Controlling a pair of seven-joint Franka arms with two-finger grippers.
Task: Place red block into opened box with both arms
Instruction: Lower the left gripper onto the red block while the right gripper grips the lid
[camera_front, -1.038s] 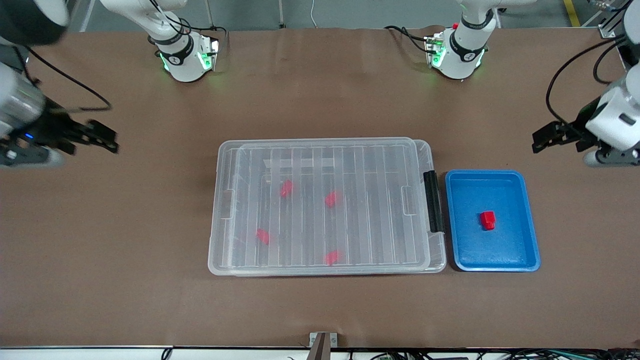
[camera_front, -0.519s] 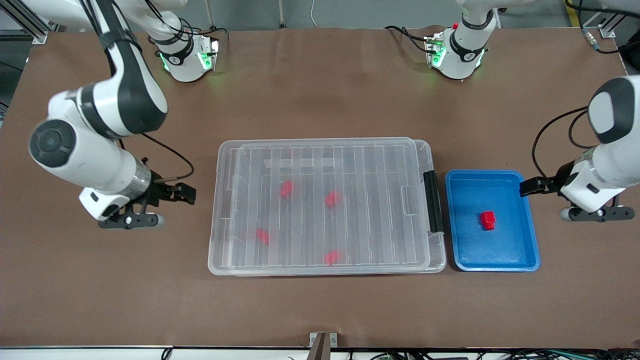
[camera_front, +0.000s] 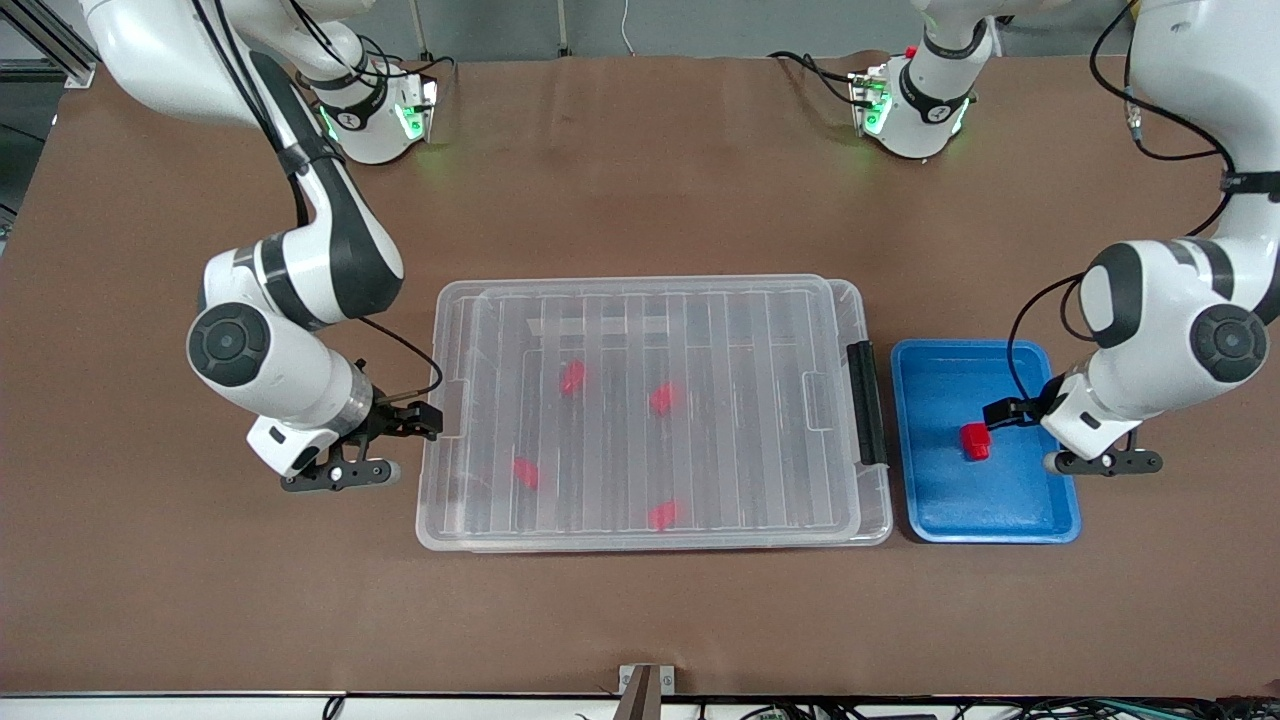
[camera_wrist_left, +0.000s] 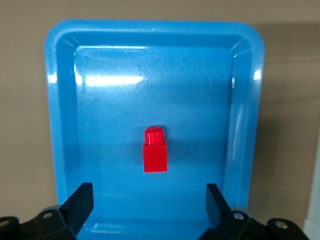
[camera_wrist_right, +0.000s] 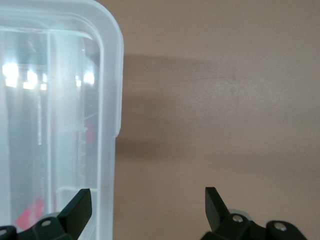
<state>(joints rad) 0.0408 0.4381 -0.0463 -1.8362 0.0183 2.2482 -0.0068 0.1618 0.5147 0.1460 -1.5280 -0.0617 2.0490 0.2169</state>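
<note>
One red block (camera_front: 975, 441) lies in the blue tray (camera_front: 1000, 535), alone on its floor (camera_wrist_left: 155, 156). My left gripper (camera_front: 1000, 412) hangs open well above the tray beside that block, and in the left wrist view its fingertips (camera_wrist_left: 148, 200) stand wide with the block ahead of them. The clear box (camera_front: 432, 520) has its ribbed lid (camera_front: 700, 330) lying on it. Several red blocks (camera_front: 572, 376) show through the lid. My right gripper (camera_front: 425, 420) is open at the box's short end toward the right arm. One fingertip (camera_wrist_right: 80, 202) overlaps the box rim (camera_wrist_right: 112, 100).
The blue tray (camera_wrist_left: 55, 100) sits against the box's short end that carries the black handle (camera_front: 866, 402). Bare brown table surrounds both. A small metal bracket (camera_front: 645, 680) sits at the table's edge nearest the front camera.
Both arms have swung in and down from the table's ends. The left gripper now hangs over the tray by the block, and the right gripper is at the box's end.
</note>
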